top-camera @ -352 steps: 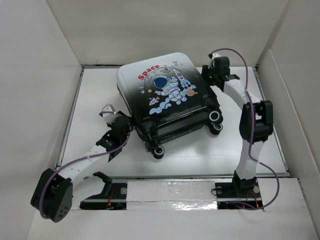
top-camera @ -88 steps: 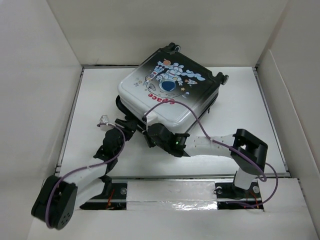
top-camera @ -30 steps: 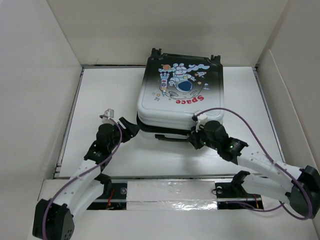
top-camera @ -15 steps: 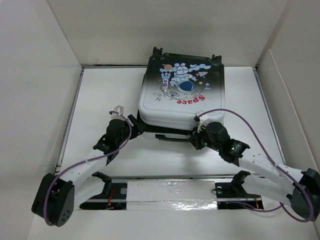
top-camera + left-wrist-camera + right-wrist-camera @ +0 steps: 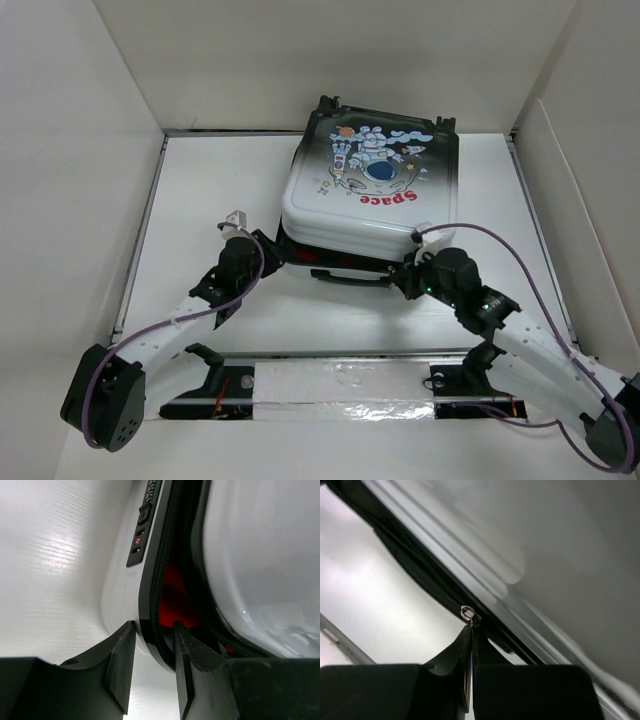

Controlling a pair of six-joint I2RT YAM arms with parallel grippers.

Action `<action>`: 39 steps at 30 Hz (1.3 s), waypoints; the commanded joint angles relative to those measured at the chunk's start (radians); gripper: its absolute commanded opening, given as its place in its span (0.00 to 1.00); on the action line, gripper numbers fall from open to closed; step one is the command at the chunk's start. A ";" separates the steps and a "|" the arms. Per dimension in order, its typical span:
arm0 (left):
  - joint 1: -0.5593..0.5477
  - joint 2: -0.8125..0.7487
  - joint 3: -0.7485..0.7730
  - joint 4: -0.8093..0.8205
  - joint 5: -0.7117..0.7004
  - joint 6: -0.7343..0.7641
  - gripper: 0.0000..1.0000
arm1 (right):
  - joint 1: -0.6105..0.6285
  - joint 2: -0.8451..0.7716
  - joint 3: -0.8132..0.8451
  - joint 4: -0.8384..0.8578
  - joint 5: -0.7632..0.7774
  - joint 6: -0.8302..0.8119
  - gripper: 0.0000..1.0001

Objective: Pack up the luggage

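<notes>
The luggage (image 5: 370, 190), glossy black fading to white with an astronaut and red "Space" print, lies flat at the table's back middle. Its lid stands slightly ajar, and something red (image 5: 330, 258) shows in the front gap. My left gripper (image 5: 268, 250) is at the front left corner; in the left wrist view its jaws (image 5: 153, 625) clamp the lower shell's black zipper rim (image 5: 150, 580), with red contents (image 5: 175, 595) beyond. My right gripper (image 5: 408, 278) is at the front right corner, shut on the metal zipper pull (image 5: 470, 614) on the black zipper track.
White walls enclose the table on the left (image 5: 80, 150), back and right (image 5: 580, 200). A taped rail (image 5: 340, 380) runs along the near edge between the arm bases. A black carry handle (image 5: 345, 277) hangs on the case's front side, and a small lock (image 5: 140, 535) sits on the left side.
The luggage has shifted right and turned slightly. My right gripper has travelled right along the front edge with the zipper pull. The left gripper stays on the front left rim.
</notes>
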 commanded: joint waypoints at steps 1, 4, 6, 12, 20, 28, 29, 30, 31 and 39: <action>0.104 -0.123 -0.036 0.000 -0.044 0.093 0.00 | -0.118 -0.110 -0.021 -0.047 0.058 0.047 0.00; 0.104 -0.139 -0.053 0.005 -0.045 0.087 0.00 | -0.127 -0.170 -0.026 -0.077 0.045 0.050 0.00; 0.114 -0.133 -0.039 -0.008 -0.056 0.093 0.00 | -0.127 -0.205 0.002 -0.140 0.029 0.050 0.00; -0.002 -0.093 -0.050 0.084 -0.010 0.061 0.00 | -0.028 -0.105 0.011 -0.075 -0.027 0.053 0.00; -0.266 0.082 -0.012 0.186 -0.085 -0.019 0.00 | 0.342 0.271 0.230 0.205 0.051 0.059 0.00; -0.341 0.194 0.020 0.281 -0.036 -0.036 0.00 | 0.514 0.655 0.600 0.246 -0.037 -0.031 0.00; -0.341 0.197 0.023 0.281 -0.037 -0.037 0.00 | 0.514 0.730 0.634 0.249 -0.065 -0.033 0.00; -0.352 0.197 0.019 0.284 -0.036 -0.045 0.00 | 0.528 0.762 0.705 0.248 -0.094 -0.036 0.00; -0.352 0.193 0.008 0.301 -0.028 -0.049 0.00 | 0.542 0.788 0.736 0.252 -0.134 -0.046 0.00; -0.252 0.098 -0.088 0.293 -0.027 -0.126 0.02 | 0.652 0.962 0.916 0.343 -0.162 -0.065 0.00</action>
